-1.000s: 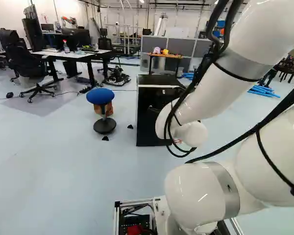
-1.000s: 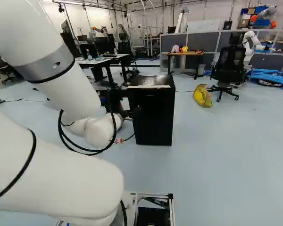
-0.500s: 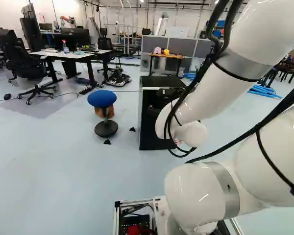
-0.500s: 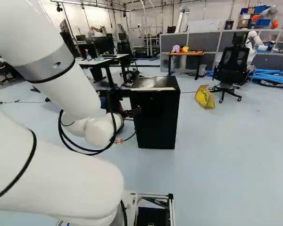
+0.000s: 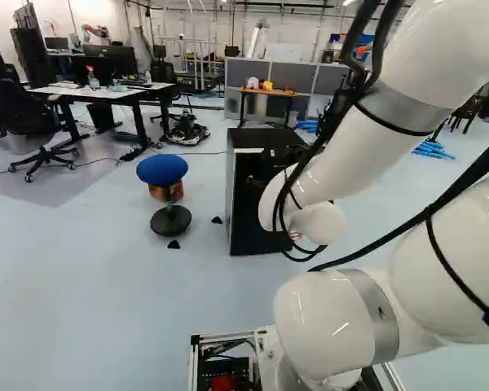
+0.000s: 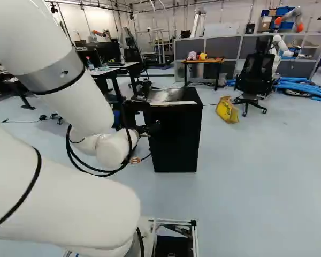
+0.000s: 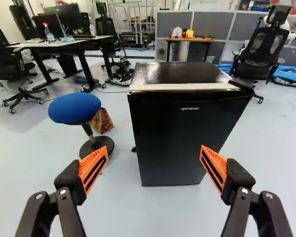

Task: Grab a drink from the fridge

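Note:
My gripper [image 6: 151, 128] is partly hidden behind the arm's wrist in the right base view, in front of the black fridge [image 6: 177, 140]. In the wrist view the gripper [image 7: 154, 165] stands wide open with nothing between its orange-padded fingers. Ahead of it is the fridge [image 7: 180, 136], upright on the floor, its dark front shut and its top glossy with a pale front edge. The fingers stand apart from that front. In the left base view the arm covers part of the fridge [image 5: 248, 228]. No drink can be seen.
A blue-topped stool [image 7: 75, 108] stands beside the fridge, a patterned box [image 7: 101, 122] behind it. Farther back are a white desk [image 5: 98, 91], a small table [image 6: 203, 60], an office chair [image 6: 255, 75], a yellow bag [image 6: 227, 110] and another robot [image 6: 281, 48].
The base has moved closer to the fridge and turned a little, so the room has shifted in both base views. The arm holds its pose against its lowest joint.

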You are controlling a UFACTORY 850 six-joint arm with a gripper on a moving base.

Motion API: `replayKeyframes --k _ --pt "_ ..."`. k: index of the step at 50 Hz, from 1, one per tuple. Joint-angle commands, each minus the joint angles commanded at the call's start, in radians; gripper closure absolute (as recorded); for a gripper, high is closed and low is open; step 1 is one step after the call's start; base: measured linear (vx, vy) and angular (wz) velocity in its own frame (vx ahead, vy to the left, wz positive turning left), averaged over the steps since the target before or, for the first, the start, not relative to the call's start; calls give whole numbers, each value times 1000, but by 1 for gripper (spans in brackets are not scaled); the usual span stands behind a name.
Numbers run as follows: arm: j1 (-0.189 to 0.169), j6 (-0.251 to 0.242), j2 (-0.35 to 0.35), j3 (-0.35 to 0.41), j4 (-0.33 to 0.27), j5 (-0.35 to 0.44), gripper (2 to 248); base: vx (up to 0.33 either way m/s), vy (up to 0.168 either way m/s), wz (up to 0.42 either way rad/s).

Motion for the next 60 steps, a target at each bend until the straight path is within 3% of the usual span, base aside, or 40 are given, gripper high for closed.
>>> replayKeyframes --k 60 --pt "0 0 0 0 0 0 3 86 62 -32"
